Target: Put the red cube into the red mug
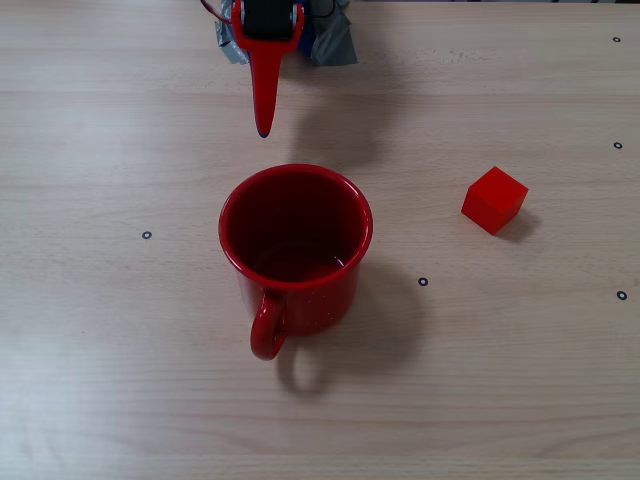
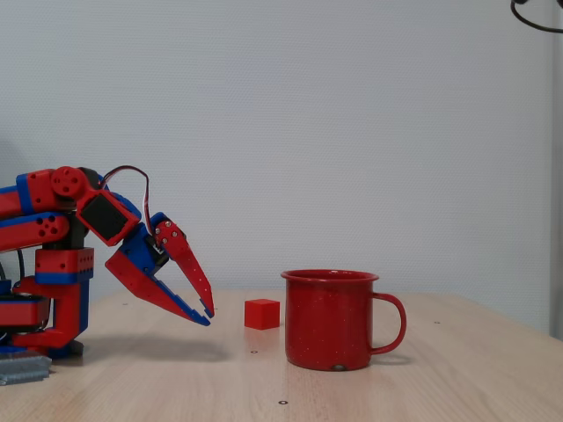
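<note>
- The pale wooden tabletop (image 1: 120, 380) fills the overhead fixed view, dotted with a few small black ring marks, and a plain white wall (image 2: 352, 132) stands behind it in the side fixed view.
- The red-and-blue arm (image 2: 53, 237) sits at the left of the side view, folded low, its base beside a patch of grey tape (image 1: 335, 40) at the top edge of the overhead view.
- The red mug (image 1: 295, 250) stands upright near the middle of the tabletop, open mouth up, nothing visible inside it; its loop handle points toward the bottom of the overhead view and to the right in the side view (image 2: 330, 321).
- The gripper (image 2: 208, 313) slopes downward with its tips hanging just above the tabletop, near the mug but apart from it; its jaws stand slightly apart at the tips and hold nothing. From overhead it shows as one narrow red finger (image 1: 265, 90) pointing at the mug's rim.
- The red cube (image 1: 494, 200) rests on the tabletop well to the right of the mug in the overhead view, turned corner-on, touching nothing else. In the side view it (image 2: 262, 314) appears between the gripper tips and the mug, farther back.
</note>
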Robot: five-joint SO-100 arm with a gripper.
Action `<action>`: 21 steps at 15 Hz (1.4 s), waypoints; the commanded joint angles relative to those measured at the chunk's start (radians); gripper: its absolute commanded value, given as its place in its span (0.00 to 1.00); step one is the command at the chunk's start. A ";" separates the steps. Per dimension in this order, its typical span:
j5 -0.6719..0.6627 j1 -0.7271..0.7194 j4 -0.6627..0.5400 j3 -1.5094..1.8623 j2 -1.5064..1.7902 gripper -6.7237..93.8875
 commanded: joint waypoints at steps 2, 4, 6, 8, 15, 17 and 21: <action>-0.032 -0.044 -0.009 0.044 0.055 0.07; -0.031 -0.043 -0.009 0.044 0.055 0.07; -0.021 -0.037 -0.009 0.044 0.055 0.07; -0.015 -0.031 -0.009 0.044 0.055 0.07; -0.041 -0.025 0.015 -0.247 -0.359 0.07; -0.038 -0.025 0.110 -0.502 -0.581 0.07; -0.101 -0.103 0.411 -0.999 -0.896 0.07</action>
